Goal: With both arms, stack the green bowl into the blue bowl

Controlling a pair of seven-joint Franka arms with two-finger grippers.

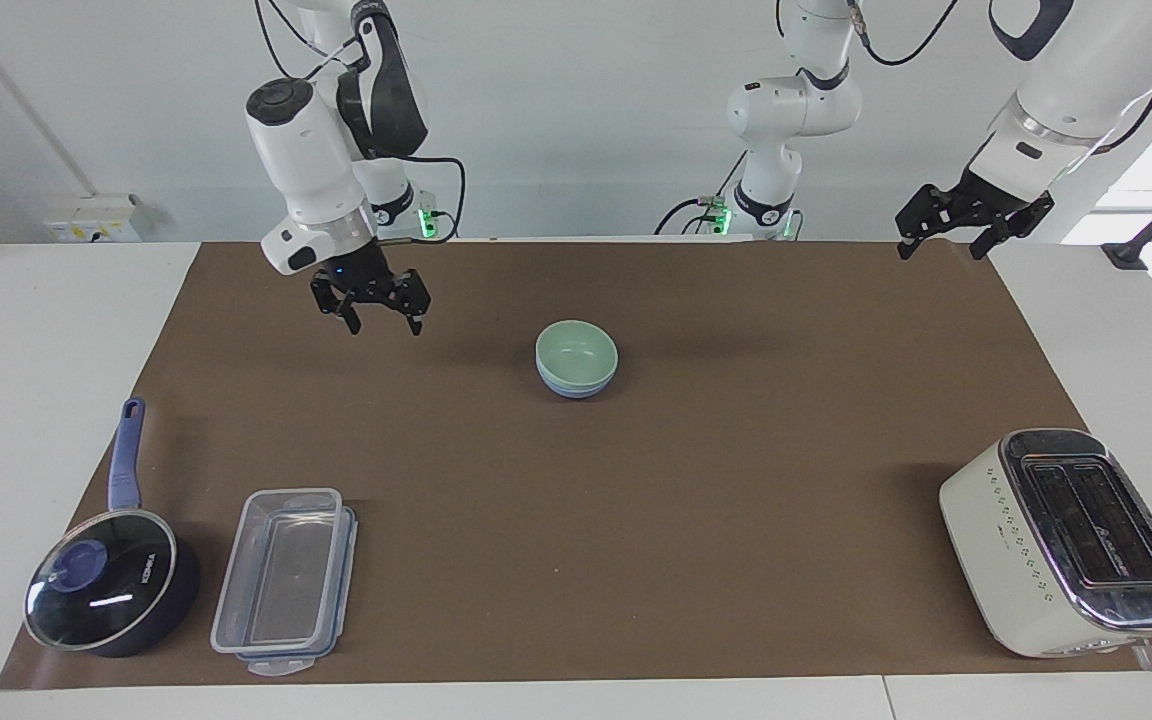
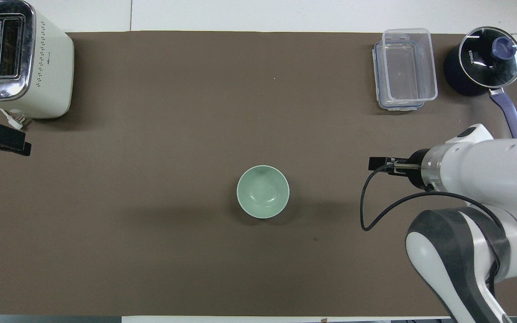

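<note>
**Bowls nested at mid-table, both grippers empty**

Nearest the robots, the right gripper [image 1: 385, 325] hangs above the brown mat [image 1: 736, 420], toward the right arm's end of the table. Its fingers are spread and hold nothing. The left gripper [image 1: 941, 250] waits over the mat's edge at the left arm's end, also parted and empty.

Between them, the green bowl [image 1: 577, 352] sits upright inside the blue bowl [image 1: 576, 389], which shows only as a band under the green rim. The right gripper is the closer of the two. The stack lies toward the left arm's end from it, with nothing between.

Farthest from the robots and well apart from the bowls stand the toaster [image 1: 1066, 545], the clear lidded container [image 1: 281, 580] and the dark blue saucepan [image 1: 111, 595]. The stacking looks done, so only pulling clear seems to remain.
</note>
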